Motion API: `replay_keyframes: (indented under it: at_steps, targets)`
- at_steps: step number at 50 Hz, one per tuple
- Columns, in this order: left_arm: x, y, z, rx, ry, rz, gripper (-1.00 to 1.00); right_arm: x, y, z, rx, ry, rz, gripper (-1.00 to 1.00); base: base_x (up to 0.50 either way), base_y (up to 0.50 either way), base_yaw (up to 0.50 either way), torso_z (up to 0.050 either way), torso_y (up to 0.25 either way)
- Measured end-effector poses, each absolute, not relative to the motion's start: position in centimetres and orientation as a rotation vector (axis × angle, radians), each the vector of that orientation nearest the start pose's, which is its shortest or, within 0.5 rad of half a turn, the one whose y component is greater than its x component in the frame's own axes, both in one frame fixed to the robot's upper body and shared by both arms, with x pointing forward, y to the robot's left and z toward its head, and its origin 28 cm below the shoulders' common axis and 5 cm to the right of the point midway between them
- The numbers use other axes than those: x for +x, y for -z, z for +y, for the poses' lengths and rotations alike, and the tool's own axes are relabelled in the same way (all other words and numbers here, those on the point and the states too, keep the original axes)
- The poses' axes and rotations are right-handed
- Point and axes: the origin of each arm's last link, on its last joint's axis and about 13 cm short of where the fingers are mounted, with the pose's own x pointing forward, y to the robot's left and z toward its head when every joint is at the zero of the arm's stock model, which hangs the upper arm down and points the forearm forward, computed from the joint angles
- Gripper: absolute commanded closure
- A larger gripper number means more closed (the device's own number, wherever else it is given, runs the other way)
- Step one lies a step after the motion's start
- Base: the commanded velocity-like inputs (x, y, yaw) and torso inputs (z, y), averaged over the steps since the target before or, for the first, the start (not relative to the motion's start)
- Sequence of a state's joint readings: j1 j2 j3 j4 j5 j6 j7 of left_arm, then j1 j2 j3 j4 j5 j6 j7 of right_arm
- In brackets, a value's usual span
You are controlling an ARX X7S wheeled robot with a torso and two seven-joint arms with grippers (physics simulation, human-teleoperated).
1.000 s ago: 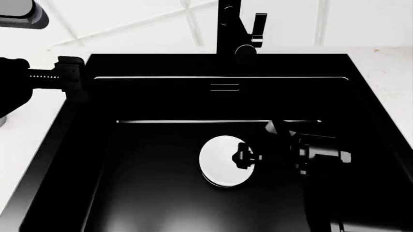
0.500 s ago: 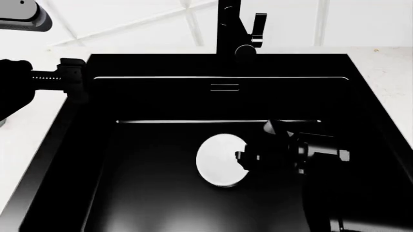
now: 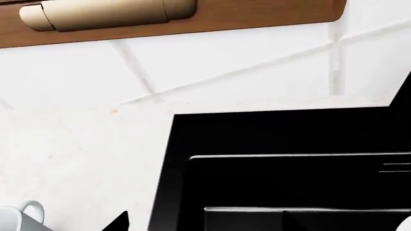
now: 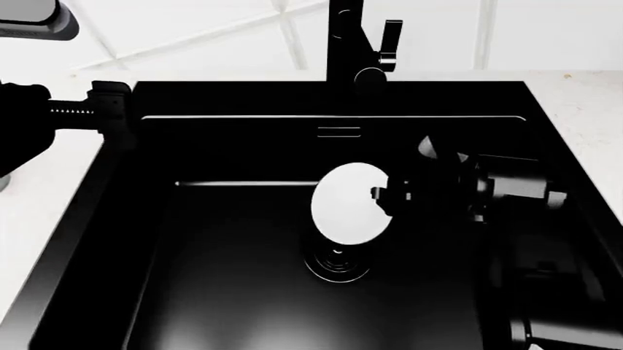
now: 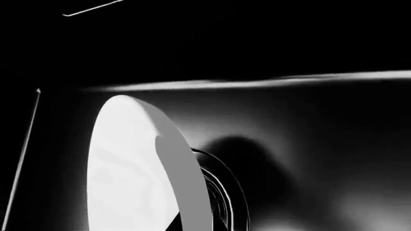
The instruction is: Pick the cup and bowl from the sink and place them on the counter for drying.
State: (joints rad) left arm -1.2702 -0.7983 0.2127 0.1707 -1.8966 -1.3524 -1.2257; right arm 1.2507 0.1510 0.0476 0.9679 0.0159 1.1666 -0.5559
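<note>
The white bowl point(image 4: 346, 203) hangs tilted on edge above the floor of the black sink point(image 4: 224, 292), over the ringed drain point(image 4: 338, 264). My right gripper point(image 4: 381, 195) is shut on the bowl's right rim. In the right wrist view the bowl point(image 5: 125, 168) fills the near side, with the drain point(image 5: 226, 192) behind it. My left gripper point(image 4: 109, 109) is open and empty over the sink's left rim, beside the white counter point(image 4: 44, 197). No cup shows in the sink. A white cup-like vessel point(image 3: 19, 215) stands on the counter point(image 3: 83, 159) at the edge of the left wrist view.
The black faucet point(image 4: 355, 44) stands at the back middle of the sink. A grey part of my left arm shows at the far left by the tiled wall. A wooden shelf with a beige roll point(image 3: 103, 12) hangs on the wall. Counter also lies right of the sink point(image 4: 589, 109).
My right gripper has lifted the bowl up and back off the drain, which now shows. The left gripper has barely moved.
</note>
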Motion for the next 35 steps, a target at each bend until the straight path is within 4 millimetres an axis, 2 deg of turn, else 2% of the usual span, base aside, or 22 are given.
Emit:
replay_keyframes:
  at_steps: [11, 19, 28, 35]
  targets:
    - [23.5, -32.7, 28.3, 0.081, -0.08, 0.227, -1.0, 36.6, -19.0, -16.6, 0.289, -0.373, 0.859, 1.0, 0.0, 0.0, 0.0, 0.0, 0.0]
    - [23.8, -32.5, 28.1, 0.082, -0.071, 0.221, -1.0, 35.2, -20.7, -17.6, 0.263, -0.295, 0.87, 1.0, 0.0, 0.0, 0.0, 0.0, 0.0]
    - [24.2, -32.3, 27.9, 0.082, -0.057, 0.22, -1.0, 32.7, -23.3, -17.7, 0.278, -0.337, 0.853, 1.0, 0.0, 0.0, 0.0, 0.0, 0.0]
    - [24.4, -32.0, 27.7, 0.081, -0.048, 0.224, -1.0, 30.6, -24.3, -18.0, 0.283, -0.351, 0.837, 1.0, 0.0, 0.0, 0.0, 0.0, 0.0]
